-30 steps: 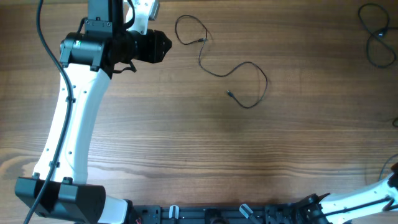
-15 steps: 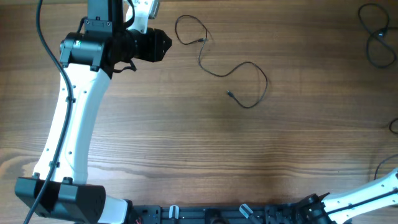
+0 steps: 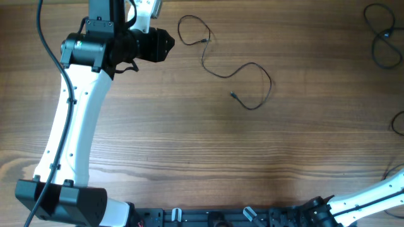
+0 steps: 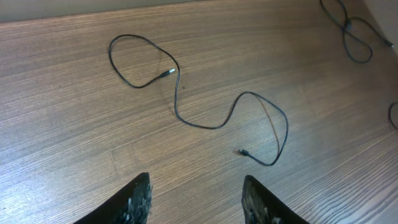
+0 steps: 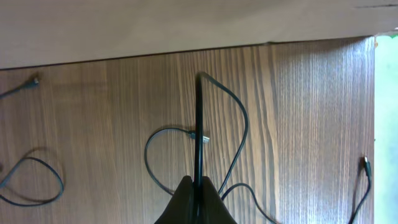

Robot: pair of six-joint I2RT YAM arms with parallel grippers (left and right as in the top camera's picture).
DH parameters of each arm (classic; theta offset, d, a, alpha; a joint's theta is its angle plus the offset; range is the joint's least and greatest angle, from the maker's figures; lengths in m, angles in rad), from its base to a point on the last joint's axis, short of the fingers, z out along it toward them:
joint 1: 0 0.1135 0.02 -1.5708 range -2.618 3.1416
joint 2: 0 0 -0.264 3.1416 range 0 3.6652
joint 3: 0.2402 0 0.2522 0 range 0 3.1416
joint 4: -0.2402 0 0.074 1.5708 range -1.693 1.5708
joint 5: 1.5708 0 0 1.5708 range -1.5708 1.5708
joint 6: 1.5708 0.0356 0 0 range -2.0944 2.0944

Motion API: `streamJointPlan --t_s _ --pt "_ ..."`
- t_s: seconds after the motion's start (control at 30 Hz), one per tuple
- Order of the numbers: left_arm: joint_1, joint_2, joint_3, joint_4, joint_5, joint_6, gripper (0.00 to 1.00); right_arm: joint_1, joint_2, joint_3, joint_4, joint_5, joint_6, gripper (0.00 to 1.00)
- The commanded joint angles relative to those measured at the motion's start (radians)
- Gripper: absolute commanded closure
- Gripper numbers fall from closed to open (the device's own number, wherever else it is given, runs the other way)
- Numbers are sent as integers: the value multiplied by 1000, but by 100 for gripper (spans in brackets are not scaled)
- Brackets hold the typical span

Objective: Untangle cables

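Overhead, the loose cable [image 3: 222,77] lies by itself on the upper middle of the wooden table [image 3: 189,139]. It has a small loop at its upper left, where one plug end rests just beside its own strand. From there it winds in an S to a wider bend on the right, and the other plug end lies apart inside that curve. The tangled cables [image 3: 382,34] sit far off in the top right corner, crossing one another in narrow loops, with another bit of cord showing at the right edge lower down. In the right wrist view, the right gripper [image 5: 196,183] is clenched on the held cable [image 5: 199,124]. This thin black cord runs straight from the fingertips towards the table's far edge, bends sharply there and curves back. A plug end lies close beside the cord. The left gripper [image 4: 196,193] hangs over bare wood short of the loose cable, its fingers parted and nothing between them. The white left arm [image 3: 76,120] reaches up the left side of the table, and only part of the right arm [image 3: 372,198] shows at the bottom right.
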Motion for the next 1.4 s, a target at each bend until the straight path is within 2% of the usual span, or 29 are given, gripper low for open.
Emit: streamJointPlan --t_s 0.0,0.23,0.57,1.37 --pt "-4 -5 -1 6 9 15 51 20 10 -3 37 -87 -57 96" --pt "-4 -5 -1 6 33 11 51 118 10 -3 128 -137 -135 95" --pt "-4 -5 -1 1 32 11 51 277 10 -3 233 -66 -183 95" --pt "-4 -5 -1 1 32 12 51 249 10 -3 -6 124 -2 95"
